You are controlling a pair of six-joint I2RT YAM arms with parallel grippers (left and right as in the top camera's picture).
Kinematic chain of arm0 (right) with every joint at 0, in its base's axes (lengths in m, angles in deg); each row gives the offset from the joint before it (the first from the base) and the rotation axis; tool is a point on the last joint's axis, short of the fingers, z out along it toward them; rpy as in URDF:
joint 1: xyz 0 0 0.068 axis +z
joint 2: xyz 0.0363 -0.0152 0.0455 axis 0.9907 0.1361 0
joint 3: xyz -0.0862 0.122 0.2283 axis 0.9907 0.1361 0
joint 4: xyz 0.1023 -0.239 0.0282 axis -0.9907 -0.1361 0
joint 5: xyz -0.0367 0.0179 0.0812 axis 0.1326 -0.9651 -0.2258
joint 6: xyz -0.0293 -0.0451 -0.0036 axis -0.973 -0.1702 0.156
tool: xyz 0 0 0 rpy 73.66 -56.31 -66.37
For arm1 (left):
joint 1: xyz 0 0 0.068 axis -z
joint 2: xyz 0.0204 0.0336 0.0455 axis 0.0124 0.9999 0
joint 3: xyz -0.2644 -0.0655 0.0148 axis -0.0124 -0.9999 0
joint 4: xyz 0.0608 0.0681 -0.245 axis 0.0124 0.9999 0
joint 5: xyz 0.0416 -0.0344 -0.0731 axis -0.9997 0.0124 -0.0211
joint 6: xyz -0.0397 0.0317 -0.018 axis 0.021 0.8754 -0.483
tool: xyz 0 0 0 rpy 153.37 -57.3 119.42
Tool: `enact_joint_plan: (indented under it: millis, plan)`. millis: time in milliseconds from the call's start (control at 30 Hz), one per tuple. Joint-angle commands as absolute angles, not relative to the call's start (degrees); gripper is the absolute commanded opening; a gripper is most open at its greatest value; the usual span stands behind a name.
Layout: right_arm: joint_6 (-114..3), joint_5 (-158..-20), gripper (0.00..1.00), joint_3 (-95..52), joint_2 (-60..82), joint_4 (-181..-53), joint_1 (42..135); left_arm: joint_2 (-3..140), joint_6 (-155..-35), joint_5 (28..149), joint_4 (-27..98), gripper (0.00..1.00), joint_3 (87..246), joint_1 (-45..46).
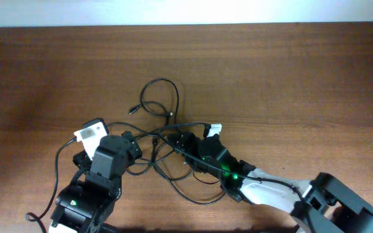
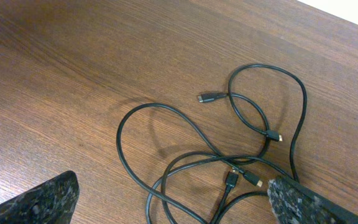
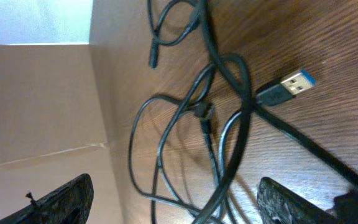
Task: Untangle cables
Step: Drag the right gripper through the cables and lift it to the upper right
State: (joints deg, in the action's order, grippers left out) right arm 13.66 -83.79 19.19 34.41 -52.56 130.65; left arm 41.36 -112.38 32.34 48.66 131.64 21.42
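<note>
Left claw (image 2: 173,202): released, fingers spread wide, grasping nothing.
Right claw (image 3: 179,199): released too, fingers well apart; black strands ran through the gap, none pinched.
Thin black flexible cables (image 2: 231,178): lay tangled on the surface just ahead of both claws and between them, loops crossing one another.
Small black plug (image 2: 210,98): farther ahead of the left claw, beyond the knot, at the end of one open loop.
Silver metal USB plug with blue insert (image 3: 294,83): ahead of the right claw, off to one side, flat on the surface.
Brown wood-grain surface (image 2: 73,74): lay bare ahead of the left claw, beside the tangle.
</note>
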Motion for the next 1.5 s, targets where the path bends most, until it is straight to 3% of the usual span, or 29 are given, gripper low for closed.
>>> enact_joint_plan:
  millis: [0,700,933,1000,1100,1467]
  plan:
    - [14.1,-83.7,0.83,18.8,37.2,-52.0,131.1,41.2,-111.7,31.7,48.7,0.99,131.8,21.5]
    - [14.1,-76.2,0.83,17.1,39.0,-50.4,134.3,41.2,-111.7,31.7,48.7,0.99,131.8,21.5]
    - [16.0,-77.5,0.79,14.8,43.3,-49.0,134.3,41.2,-111.7,31.7,48.7,0.99,131.8,21.5]
    - [16.0,-77.5,0.73,14.8,43.7,-49.1,134.3,41.2,-111.7,31.7,48.7,0.99,131.8,21.5]
    - [16.0,-77.3,0.5,14.8,43.8,-49.1,134.3,41.2,-111.7,31.7,48.7,0.99,131.8,21.5]
    - [16.0,-77.5,0.12,14.8,43.8,-49.1,134.3,41.2,-111.7,31.7,48.7,0.99,131.8,21.5]
